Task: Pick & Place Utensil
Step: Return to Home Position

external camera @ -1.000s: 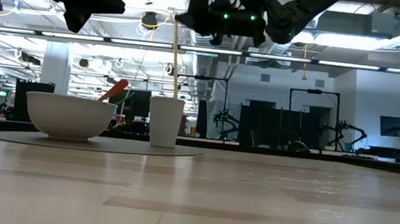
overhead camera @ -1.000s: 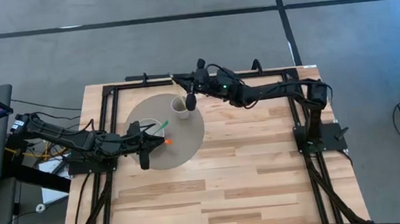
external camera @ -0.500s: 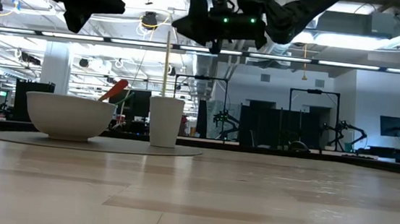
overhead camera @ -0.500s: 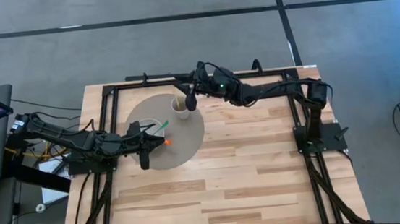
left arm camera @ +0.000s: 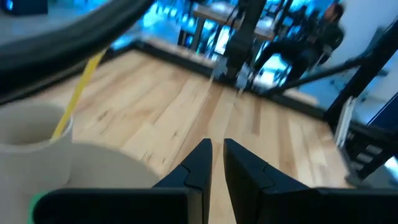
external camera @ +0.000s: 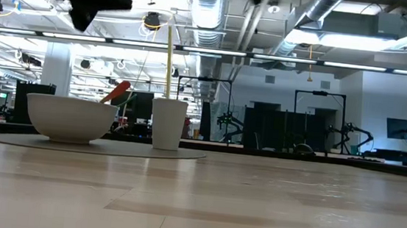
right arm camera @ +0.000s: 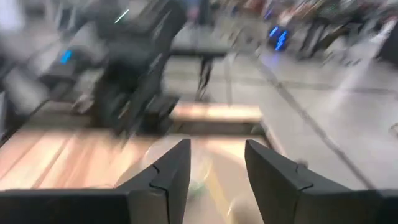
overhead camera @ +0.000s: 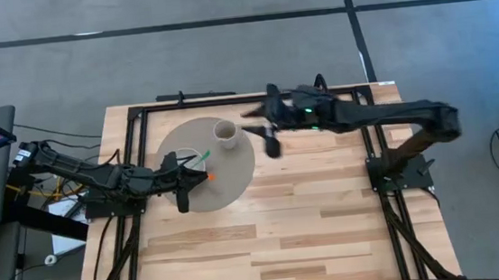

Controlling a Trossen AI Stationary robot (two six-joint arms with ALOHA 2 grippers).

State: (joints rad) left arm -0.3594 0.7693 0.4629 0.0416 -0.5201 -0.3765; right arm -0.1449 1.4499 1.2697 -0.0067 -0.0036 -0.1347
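Near cup [overhead camera: 225, 135], right pincer [overhead camera: 271, 143], fingers [right arm camera: 165, 180] seemingly apart, arm outstretched.

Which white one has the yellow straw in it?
The white cup, the tall narrow one, with the yellow straw standing in it. The wide white bowl beside it holds the orange fork instead.

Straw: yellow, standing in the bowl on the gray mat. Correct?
No. The straw stands in the cup, not the bowl, on the gray mat; the low view shows it. The bowl holds the fork. The right end effector is open, just off the mat past the cup; the left end effector hangs over the mat by the bowl.
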